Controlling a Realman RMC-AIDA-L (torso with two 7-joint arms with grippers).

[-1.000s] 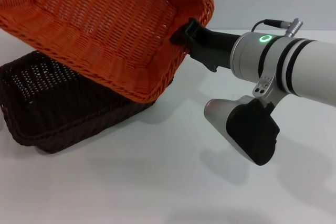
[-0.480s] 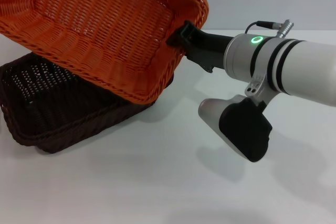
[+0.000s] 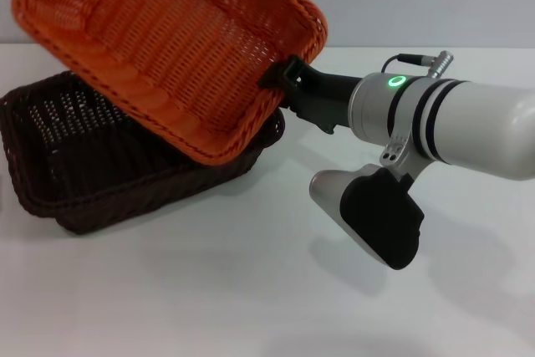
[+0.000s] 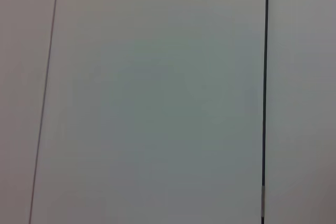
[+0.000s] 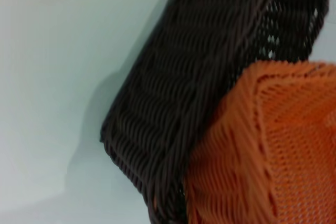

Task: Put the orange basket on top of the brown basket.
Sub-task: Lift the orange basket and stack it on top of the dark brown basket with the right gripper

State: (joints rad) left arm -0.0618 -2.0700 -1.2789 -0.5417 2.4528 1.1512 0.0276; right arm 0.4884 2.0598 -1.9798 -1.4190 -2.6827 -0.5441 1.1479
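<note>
The orange basket (image 3: 175, 48) hangs tilted in the air, its opening toward me, over the right half of the brown basket (image 3: 75, 165). My right gripper (image 3: 280, 77) is shut on the orange basket's right rim and holds it up. The brown basket stands on the white table at the left, its right side hidden under the orange one. In the right wrist view the brown basket's woven wall (image 5: 199, 93) runs across, with the orange basket (image 5: 262, 145) close against it. My left gripper is out of view.
The white table (image 3: 209, 290) spreads out in front and to the right of the baskets. A pale wall stands behind. The left wrist view shows only a blank pale panel (image 4: 157, 98) with two thin lines.
My right arm has moved left and down with the orange basket. The basket now sits lower and farther over the brown basket, with its far left corner in view.
</note>
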